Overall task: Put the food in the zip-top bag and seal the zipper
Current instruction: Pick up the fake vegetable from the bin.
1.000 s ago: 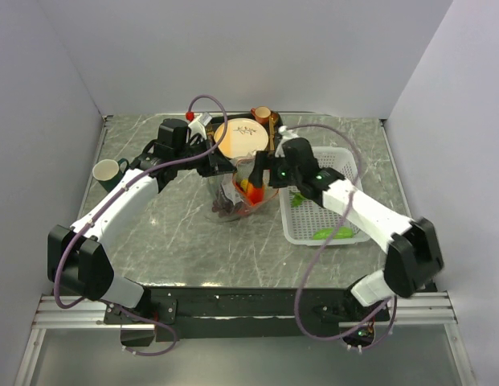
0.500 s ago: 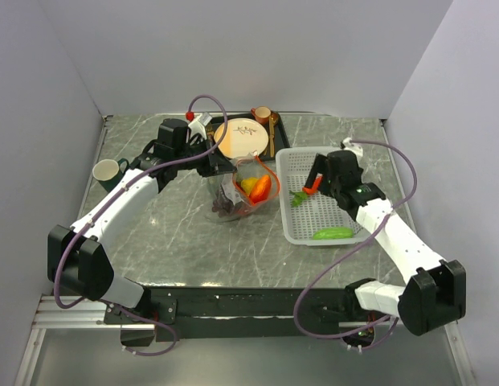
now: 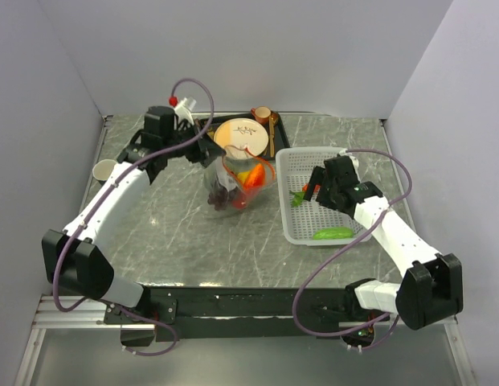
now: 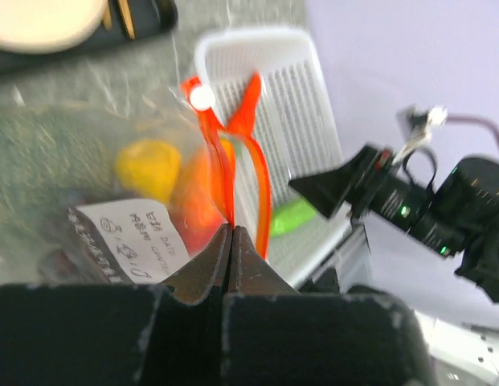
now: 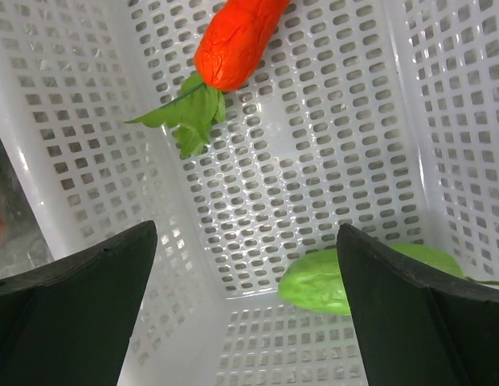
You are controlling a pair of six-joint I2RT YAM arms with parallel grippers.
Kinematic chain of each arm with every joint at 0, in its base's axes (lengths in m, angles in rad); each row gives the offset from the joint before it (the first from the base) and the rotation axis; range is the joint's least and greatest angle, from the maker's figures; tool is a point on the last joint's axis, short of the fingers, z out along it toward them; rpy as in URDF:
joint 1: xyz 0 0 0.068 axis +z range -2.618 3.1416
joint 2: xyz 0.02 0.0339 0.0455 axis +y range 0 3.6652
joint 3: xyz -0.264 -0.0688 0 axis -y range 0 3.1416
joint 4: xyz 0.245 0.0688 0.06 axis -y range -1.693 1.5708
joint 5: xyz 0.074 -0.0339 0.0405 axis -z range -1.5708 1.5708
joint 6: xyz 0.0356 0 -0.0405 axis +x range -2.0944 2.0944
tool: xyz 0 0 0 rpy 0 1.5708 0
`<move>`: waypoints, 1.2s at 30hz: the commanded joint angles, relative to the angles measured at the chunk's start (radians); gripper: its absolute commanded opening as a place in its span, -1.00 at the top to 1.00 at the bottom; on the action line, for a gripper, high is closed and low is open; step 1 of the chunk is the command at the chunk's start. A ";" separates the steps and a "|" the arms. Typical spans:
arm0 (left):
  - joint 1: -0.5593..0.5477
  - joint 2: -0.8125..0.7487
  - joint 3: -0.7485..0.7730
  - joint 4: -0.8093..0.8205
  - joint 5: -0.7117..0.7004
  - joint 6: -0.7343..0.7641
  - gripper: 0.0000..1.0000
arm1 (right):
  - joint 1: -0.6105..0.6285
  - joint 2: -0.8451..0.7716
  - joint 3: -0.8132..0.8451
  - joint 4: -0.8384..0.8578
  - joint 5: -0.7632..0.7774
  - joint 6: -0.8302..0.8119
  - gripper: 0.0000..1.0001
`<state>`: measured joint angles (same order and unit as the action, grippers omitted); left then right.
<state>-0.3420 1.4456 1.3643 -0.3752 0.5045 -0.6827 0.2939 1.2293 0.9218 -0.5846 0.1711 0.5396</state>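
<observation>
The clear zip-top bag [image 3: 230, 186] hangs from my left gripper [image 3: 207, 153], which is shut on its orange-red zipper [image 4: 225, 173]. Inside the bag I see a yellow pear [image 4: 149, 165], an orange-red piece [image 4: 202, 205] and dark grapes [image 3: 221, 197]. My right gripper [image 3: 315, 186] is open and empty over the white mesh basket [image 3: 345, 165]. Below it lie a carrot [image 5: 233, 36] with green leaves and a green cucumber [image 5: 337, 281]. The cucumber [image 3: 332, 234] is at the basket's near end, the carrot [image 3: 304, 191] at its left side.
A black tray holds a cream plate [image 3: 241, 137] and a small brown cup [image 3: 263, 115] behind the bag. A green mug [image 3: 104, 170] stands at the left. Walls close in the table on three sides.
My right gripper has left the bag mouth and moved right over the basket. My left gripper has lifted the bag's mouth back and left, and the bag now hangs higher.
</observation>
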 commanded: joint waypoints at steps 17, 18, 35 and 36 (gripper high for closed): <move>-0.035 0.001 -0.076 0.102 0.129 -0.015 0.99 | -0.024 0.267 0.141 -0.398 0.393 0.529 -1.00; -0.035 0.001 -0.076 0.107 0.131 -0.017 0.98 | -0.027 0.291 0.155 -0.417 0.392 0.551 -1.00; -0.037 -0.001 -0.076 0.094 0.120 -0.011 0.98 | -0.042 0.363 0.043 -0.265 0.203 0.514 -1.00; -0.037 -0.001 -0.074 0.094 0.120 -0.011 0.98 | -0.041 0.355 0.043 -0.252 0.202 0.507 -1.00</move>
<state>-0.3756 1.4631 1.2423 -0.3119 0.6060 -0.7006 0.2588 1.6306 0.9859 -0.8951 0.3946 1.0534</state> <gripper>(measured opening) 0.013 0.998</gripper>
